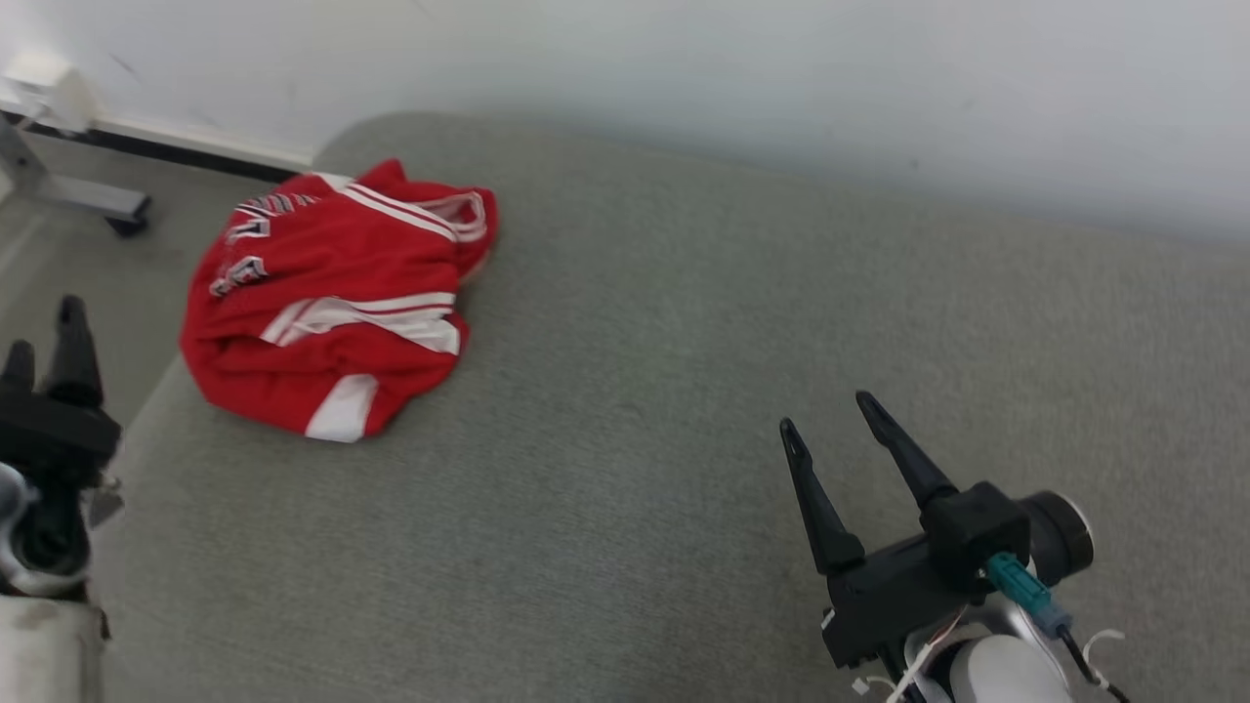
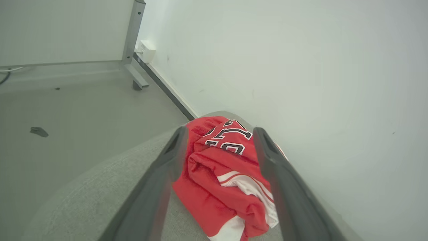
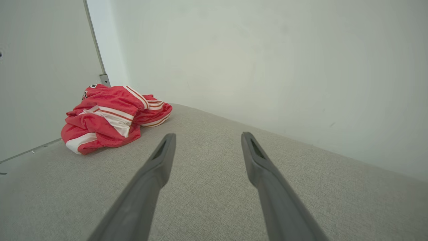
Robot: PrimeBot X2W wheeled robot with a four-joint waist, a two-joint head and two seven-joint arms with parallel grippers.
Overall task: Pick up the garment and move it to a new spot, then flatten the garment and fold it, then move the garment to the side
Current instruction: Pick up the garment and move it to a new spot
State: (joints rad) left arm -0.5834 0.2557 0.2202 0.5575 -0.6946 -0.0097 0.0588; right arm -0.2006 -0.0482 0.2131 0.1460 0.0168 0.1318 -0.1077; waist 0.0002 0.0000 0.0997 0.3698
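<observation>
A crumpled red garment [image 1: 332, 303] with white stripes and dark lettering lies bunched at the far left corner of the grey padded surface [image 1: 684, 391]. My left gripper [image 1: 44, 337] hangs open at the left edge, short of the garment [image 2: 224, 170], which shows between and beyond its fingers [image 2: 167, 174] without touching them. My right gripper [image 1: 825, 415] stands open over bare fabric at the lower right, well away from the garment [image 3: 110, 117], with nothing between its fingers [image 3: 157, 167].
A white wall [image 1: 781, 98] runs along the back of the surface. Past the surface's left edge lie the grey floor [image 2: 67, 110] and a metal frame leg [image 1: 68, 186] by the baseboard.
</observation>
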